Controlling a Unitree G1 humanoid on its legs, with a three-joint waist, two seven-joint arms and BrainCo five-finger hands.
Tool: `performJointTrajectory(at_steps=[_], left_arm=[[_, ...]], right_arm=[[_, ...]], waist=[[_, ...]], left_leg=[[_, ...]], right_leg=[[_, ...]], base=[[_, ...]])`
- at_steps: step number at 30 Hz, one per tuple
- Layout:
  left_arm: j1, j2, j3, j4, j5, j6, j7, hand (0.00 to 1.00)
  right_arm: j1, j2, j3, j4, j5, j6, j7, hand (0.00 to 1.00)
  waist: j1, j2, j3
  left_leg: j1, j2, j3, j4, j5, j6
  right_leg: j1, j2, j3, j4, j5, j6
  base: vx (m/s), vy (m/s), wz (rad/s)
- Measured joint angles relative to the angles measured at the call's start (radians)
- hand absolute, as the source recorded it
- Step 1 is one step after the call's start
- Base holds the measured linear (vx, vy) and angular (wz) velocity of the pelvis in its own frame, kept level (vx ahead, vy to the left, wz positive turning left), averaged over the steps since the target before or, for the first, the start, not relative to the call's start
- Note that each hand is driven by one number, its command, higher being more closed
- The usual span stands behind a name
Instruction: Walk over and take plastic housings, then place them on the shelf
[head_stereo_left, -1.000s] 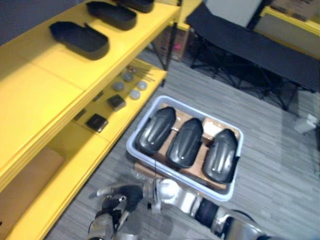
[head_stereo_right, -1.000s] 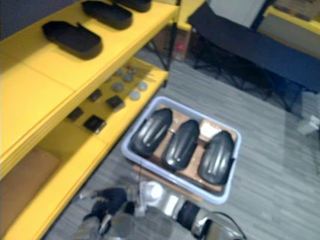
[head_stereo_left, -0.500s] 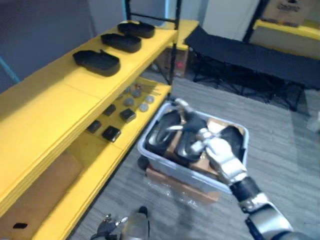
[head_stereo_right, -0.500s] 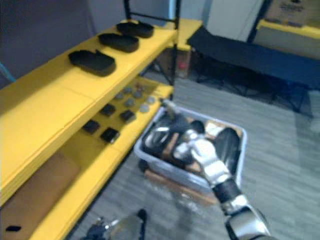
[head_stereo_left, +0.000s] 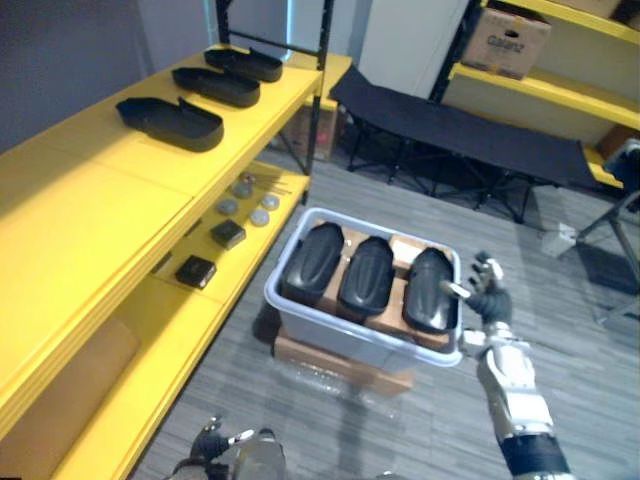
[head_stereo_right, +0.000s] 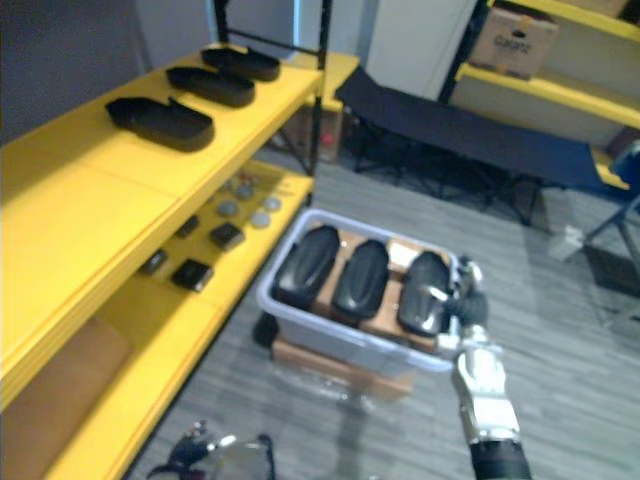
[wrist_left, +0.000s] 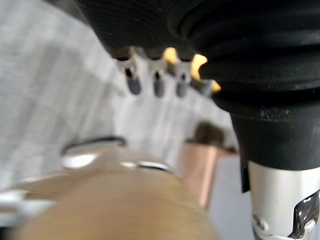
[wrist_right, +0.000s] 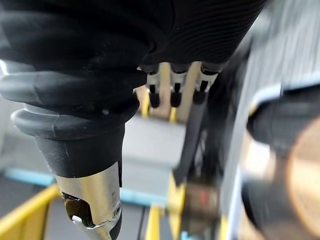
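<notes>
Step in hand, as I judge it: reach into the bin for a housing. None is lifted yet. Three black plastic housings (head_stereo_left: 366, 275) lie side by side in the grey bin (head_stereo_left: 345, 338), which sits on a cardboard box (head_stereo_left: 335, 362).

Right hand (head_stereo_left: 489, 302): raised just outside the bin's rim, fingers fairly straight and loosely spread, thumb pointing in over the rim. It holds nothing. Whether the thumb touches the rim, I cannot tell.

The nearest housing (head_stereo_left: 431, 290) lies just beside the thumb, inside the bin. The other two lie beyond it, farther from the hand.

Left hand (head_stereo_left: 232, 447): low, well apart from the bin, idle. Fully open.

Yellow shelf (head_stereo_left: 95, 205): past the bin from the right hand, well apart. Three shelved housings (head_stereo_left: 170, 122) lie on its top level, with bare yellow board beside them.

How to do it well:
- Take the nearest housing first.
- Carry the hand over the rim, not against it.
- Come down on the rounded back, across the narrow width, thumb on one flank and fingers on the other.
- The gap to the middle housing looks tight, so slide the fingers in carefully.
- The shell looks smooth and glossy, likely slippery. Get a full wrap before you lift.
- Lift straight up, so you neither drag the neighbour nor shift the bin on its box.
</notes>
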Motion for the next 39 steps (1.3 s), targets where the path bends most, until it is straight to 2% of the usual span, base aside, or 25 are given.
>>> performJointTrajectory(at_steps=[1,2,3,4,5,6,7,8,9,11,12,16,20,24,26,33,34,36,39], left_arm=[[0.002,-0.001,0.001,-0.004,-0.002,-0.001,-0.001,0.00],[0.004,-0.001,0.001,-0.012,-0.002,-0.007,-0.001,0.00],[0.004,-0.002,0.003,-0.030,-0.001,-0.021,-0.001,0.00],[0.001,0.001,0.004,-0.031,-0.001,-0.030,-0.001,0.00],[-0.007,0.015,0.013,-0.038,-0.008,-0.041,-0.002,0.00],[-0.047,-0.001,0.026,-0.039,-0.032,-0.045,-0.001,0.00],[-0.054,-0.006,0.031,-0.041,-0.043,-0.049,-0.002,0.00],[-0.060,-0.015,0.038,-0.039,-0.056,-0.057,0.000,0.00],[-0.085,-0.012,0.037,-0.037,-0.080,-0.067,0.001,0.00],[-0.099,0.003,0.040,-0.037,-0.090,-0.081,0.022,0.00],[-0.102,-0.003,0.036,-0.036,-0.095,-0.081,0.032,0.00],[-0.102,-0.020,0.027,-0.028,-0.144,-0.095,0.046,0.00],[-0.102,-0.020,0.003,-0.025,-0.206,-0.122,0.065,0.00],[-0.100,-0.052,-0.010,-0.014,-0.239,-0.121,0.065,0.00],[-0.101,-0.066,-0.042,0.001,-0.244,-0.122,0.062,0.00],[-0.097,-0.088,-0.048,0.027,-0.283,-0.125,0.032,0.00],[-0.098,-0.090,-0.050,0.027,-0.283,-0.127,0.029,0.00],[-0.100,-0.100,-0.065,0.026,-0.289,-0.130,0.027,0.00],[-0.100,-0.103,-0.086,0.028,-0.316,-0.139,0.026,0.00]], right_arm=[[-0.013,-0.006,-0.010,0.039,0.012,0.002,-0.015,0.00],[-0.034,-0.016,-0.019,0.088,0.040,0.009,-0.041,0.00],[-0.080,-0.027,-0.038,0.149,0.079,0.016,-0.075,0.00],[-0.108,-0.030,-0.045,0.178,0.093,0.019,-0.085,0.00],[-0.159,-0.038,-0.049,0.223,0.117,0.019,-0.099,0.00],[-0.236,-0.083,-0.060,0.298,0.135,0.019,-0.111,0.00],[-0.262,-0.099,-0.068,0.315,0.144,0.019,-0.122,0.00],[-0.302,-0.130,-0.075,0.332,0.156,0.018,-0.148,0.00],[-0.331,-0.151,-0.090,0.345,0.175,0.017,-0.171,0.00],[-0.394,-0.154,-0.094,0.410,0.195,0.019,-0.196,0.00],[-0.428,-0.172,-0.096,0.442,0.200,0.019,-0.209,0.00],[-0.539,-0.245,-0.092,0.505,0.212,0.022,-0.234,0.00],[-0.642,-0.330,-0.090,0.589,0.211,0.036,-0.273,0.00],[-0.696,-0.399,-0.069,0.658,0.210,0.076,-0.314,0.00],[-0.732,-0.438,-0.058,0.694,0.210,0.107,-0.333,0.00],[-0.775,-0.483,-0.048,0.772,0.210,0.163,-0.378,0.00],[-0.779,-0.500,-0.046,0.776,0.210,0.170,-0.378,0.00],[-0.797,-0.553,-0.042,0.781,0.208,0.184,-0.378,0.00],[-0.818,-0.564,-0.036,0.815,0.208,0.203,-0.376,0.00]], waist=[[0.002,0.002,0.005],[0.008,0.019,0.021],[0.022,0.026,0.041],[0.026,0.016,0.047],[0.026,-0.032,0.058],[0.031,-0.006,0.106],[0.037,0.010,0.122],[0.036,0.051,0.158],[0.029,0.068,0.192],[0.045,0.030,0.223],[0.053,0.024,0.231],[0.061,0.038,0.245],[0.080,0.068,0.258],[0.083,0.109,0.280],[0.084,0.141,0.296],[0.086,0.151,0.295],[0.085,0.158,0.298],[0.085,0.189,0.303],[0.086,0.210,0.303]], left_leg=[[-0.002,0.000,0.000,0.000,0.000,0.000],[-0.010,0.001,0.000,-0.001,0.000,0.000],[-0.037,-0.001,0.006,-0.003,0.000,-0.001],[-0.054,-0.006,0.020,-0.012,0.001,-0.003],[-0.071,-0.028,0.054,-0.018,0.006,0.003],[-0.159,0.012,0.057,0.187,-0.013,0.051],[-0.186,0.030,0.051,0.267,-0.027,0.063],[-0.182,0.054,0.037,0.303,-0.041,0.058],[-0.174,0.058,0.029,0.237,-0.067,0.034],[-0.196,0.042,0.041,0.200,-0.037,0.035],[-0.212,0.037,0.042,0.199,-0.034,0.040],[-0.211,0.004,0.041,0.170,-0.022,0.050],[-0.234,-0.015,0.042,0.157,-0.008,0.054],[-0.262,-0.030,0.028,0.170,-0.004,0.056],[-0.283,-0.037,0.015,0.184,-0.004,0.056],[-0.325,-0.043,0.006,0.189,0.014,0.051],[-0.333,-0.045,0.003,0.194,0.014,0.051],[-0.355,-0.047,-0.004,0.203,0.018,0.053],[-0.380,-0.047,-0.006,0.201,0.030,0.051]], right_leg=[[0.000,0.000,0.000,-0.001,0.000,0.000],[0.000,0.003,0.001,-0.005,-0.001,-0.001],[-0.014,0.007,0.001,-0.020,-0.025,-0.021],[-0.031,0.004,0.004,-0.033,-0.050,-0.045],[-0.057,-0.032,0.011,-0.077,-0.112,-0.052],[-0.097,-0.020,0.003,-0.068,-0.107,-0.002],[-0.109,-0.012,-0.006,-0.067,-0.093,0.003],[-0.129,0.015,-0.011,-0.060,-0.087,0.006],[-0.162,0.016,-0.021,-0.024,-0.089,0.004],[-0.225,-0.004,-0.008,0.022,-0.084,0.006],[-0.245,-0.007,-0.007,0.030,-0.084,0.006],[-0.262,-0.034,0.001,0.047,-0.092,0.005],[-0.312,-0.059,0.009,0.090,-0.111,0.010],[-0.354,-0.083,0.020,0.157,-0.144,0.013],[-0.383,-0.096,0.024,0.204,-0.164,0.015],[-0.450,-0.121,0.026,0.274,-0.199,0.004],[-0.458,-0.127,0.024,0.286,-0.205,0.006],[-0.479,-0.130,0.025,0.305,-0.209,0.005],[-0.515,-0.135,0.026,0.327,-0.213,0.000]], base=[[-0.13,0.065,0.27],[-0.14,0.029,0.18],[-0.17,0.016,0.11],[-0.16,-0.006,0.02],[-0.20,0.000,-0.06],[-0.25,0.005,-0.09],[-0.22,0.025,-0.05],[-0.13,0.062,0.15],[-0.05,0.077,0.19],[-0.03,0.049,0.03],[0.00,0.010,-0.04],[0.02,0.050,0.12],[0.01,0.043,0.05],[-0.01,0.027,0.12],[-0.04,0.000,0.14],[-0.04,-0.023,0.05],[-0.06,-0.016,0.12],[-0.07,-0.010,0.08],[-0.05,-0.016,0.02]])
